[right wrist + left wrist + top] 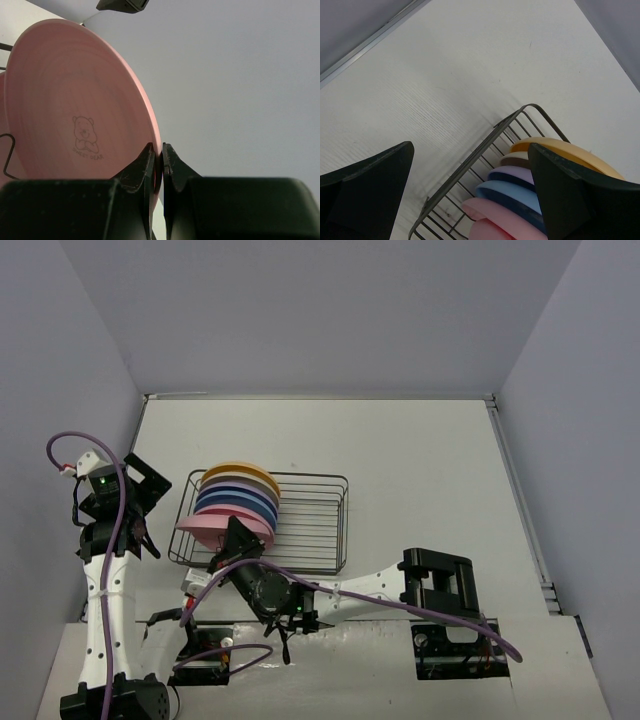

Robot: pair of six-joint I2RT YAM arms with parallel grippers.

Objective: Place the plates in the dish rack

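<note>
Right wrist view: my right gripper (157,151) is pinched shut on the rim of a round, matte pink plastic plate (75,100) with a small bear printed at its centre. The plate stands on edge and leans slightly to the left.

From above, this plate is at the near end of the row in the left part of the rectangular dark wire dish rack (315,525). Behind it stand the second pink plate (492,207), the blue plate (507,192), the purple plate (512,175), the cream plate (517,159) and the yellow-orange plate (560,147).

I cannot see the held plate's bottom edge, so I cannot tell whether it is seated between the wires. To do this well, I should:

- hold it parallel to its neighbours
- lower it straight into the nearest free divider gap
- avoid shoving the row, which looks easy to tip
- let go only once the wire takes its weight
- back my fingers out along the plate's face, not across it

My left gripper (470,175) is spread wide and holds nothing. It hangs just beside the rack's left side and should stay out of the way.
</note>
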